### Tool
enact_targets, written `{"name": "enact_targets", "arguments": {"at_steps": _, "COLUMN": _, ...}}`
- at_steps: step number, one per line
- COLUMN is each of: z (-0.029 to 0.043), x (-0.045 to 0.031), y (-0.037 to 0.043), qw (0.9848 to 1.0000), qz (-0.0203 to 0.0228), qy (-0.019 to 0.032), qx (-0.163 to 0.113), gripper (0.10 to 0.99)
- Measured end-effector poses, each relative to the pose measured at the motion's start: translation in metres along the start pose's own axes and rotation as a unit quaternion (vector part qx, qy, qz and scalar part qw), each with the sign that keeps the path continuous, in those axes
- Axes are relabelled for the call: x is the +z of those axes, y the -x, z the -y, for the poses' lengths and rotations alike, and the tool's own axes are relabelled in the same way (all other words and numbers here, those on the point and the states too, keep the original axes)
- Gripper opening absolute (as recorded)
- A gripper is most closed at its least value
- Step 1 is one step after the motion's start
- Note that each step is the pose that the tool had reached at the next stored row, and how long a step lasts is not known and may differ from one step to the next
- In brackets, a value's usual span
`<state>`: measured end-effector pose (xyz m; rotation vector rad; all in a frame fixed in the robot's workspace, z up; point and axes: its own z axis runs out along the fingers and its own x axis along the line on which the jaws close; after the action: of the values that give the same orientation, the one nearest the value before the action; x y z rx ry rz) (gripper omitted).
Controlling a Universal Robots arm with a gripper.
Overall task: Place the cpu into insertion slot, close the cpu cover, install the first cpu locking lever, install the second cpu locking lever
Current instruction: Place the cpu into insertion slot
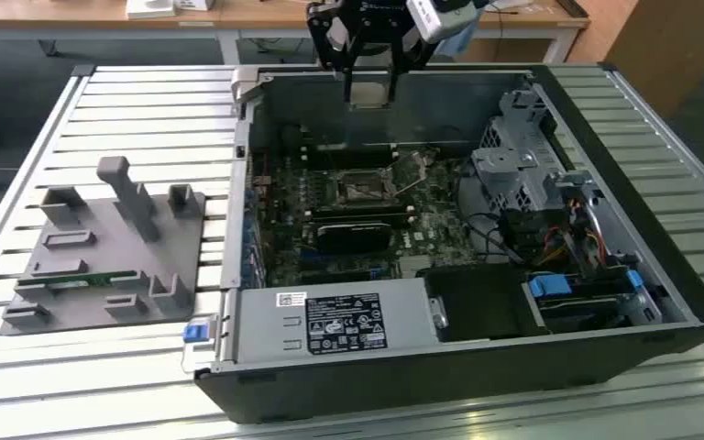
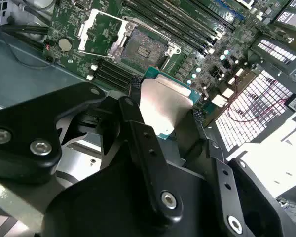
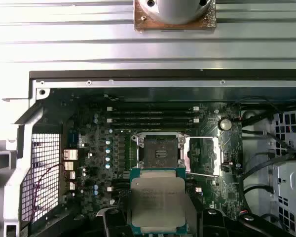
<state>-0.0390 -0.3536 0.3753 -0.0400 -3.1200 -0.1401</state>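
Note:
My gripper (image 1: pixel 369 103) hangs above the motherboard in the open computer case (image 1: pixel 450 385), shut on the cpu (image 1: pixel 372 90). In both wrist views the cpu (image 2: pixel 165 103) (image 3: pixel 158 202) is a silver-grey square on a green base, pinched at two opposite edges by the black fingers (image 2: pixel 133 113). The insertion slot (image 1: pixel 358 190) (image 2: pixel 143 49) (image 3: pixel 158 150) sits bare on the motherboard, below and ahead of the chip. The cpu cover (image 2: pixel 99 30) (image 3: pixel 186 154) is flipped open beside the slot. A thin locking lever (image 3: pixel 203 174) stands raised near it.
A black card (image 1: pixel 355 234) lies just in front of the slot, and long memory slots (image 3: pixel 153 116) run behind it. A drive cage (image 1: pixel 523 165) and cables fill the exterior view's right. A grey fixture (image 1: pixel 114 247) sits on the slatted table (image 1: pixel 144 101) at the left.

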Motion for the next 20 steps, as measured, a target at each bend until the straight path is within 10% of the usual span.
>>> {"name": "enact_targets", "arguments": {"at_steps": 20, "z": 0.0, "x": 0.0001, "y": 0.0, "qw": 0.9989, "qz": 0.0042, "qy": 0.0008, "qx": 0.047, "gripper": 0.525}}
